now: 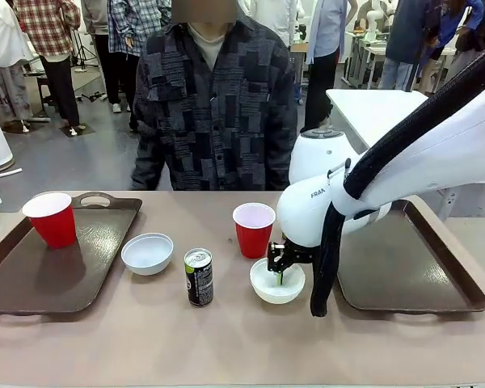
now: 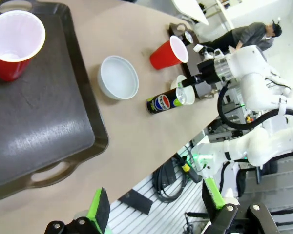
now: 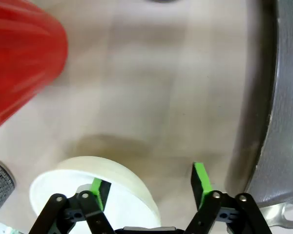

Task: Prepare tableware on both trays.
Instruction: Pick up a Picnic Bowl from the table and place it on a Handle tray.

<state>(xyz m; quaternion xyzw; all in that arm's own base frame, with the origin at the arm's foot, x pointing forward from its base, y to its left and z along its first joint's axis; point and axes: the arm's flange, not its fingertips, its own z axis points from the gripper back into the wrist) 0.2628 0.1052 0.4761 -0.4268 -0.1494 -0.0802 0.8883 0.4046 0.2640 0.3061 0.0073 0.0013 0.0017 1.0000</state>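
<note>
1. My right tool (image 3: 147,176) is down at the right bowl (image 1: 268,293) with its jaws spread. One finger (image 3: 99,191) is inside the bowl. The other is outside, clear of the wall, so it is not yet pinching anything.
2. That bowl stands upright on the surface (image 1: 226,339), near the left rim of the right tray (image 1: 412,283) and not on it. The middle cup (image 1: 254,229) stands just behind the bowl, also on the surface, mouth up.
3. The right arm reaches in from the right, passing over the left part of the right tray.
4. My left tool (image 2: 154,195) hangs high above the near left part of the surface, released and holding nothing.
5. The left cup (image 1: 52,218) stands upright on the left tray (image 1: 32,283), toward its far end.
6. The left bowl (image 1: 147,253) sits on the surface just beside that tray's right rim.
7. The can (image 1: 198,276) stands upright on the surface between the two bowls, a little nearer to me than they are. Its Pepsi mark shows in the left wrist view.
8. A person (image 1: 214,105) in a dark patchwork shirt stands at the far side of the surface, roughly opposite the can.
</note>
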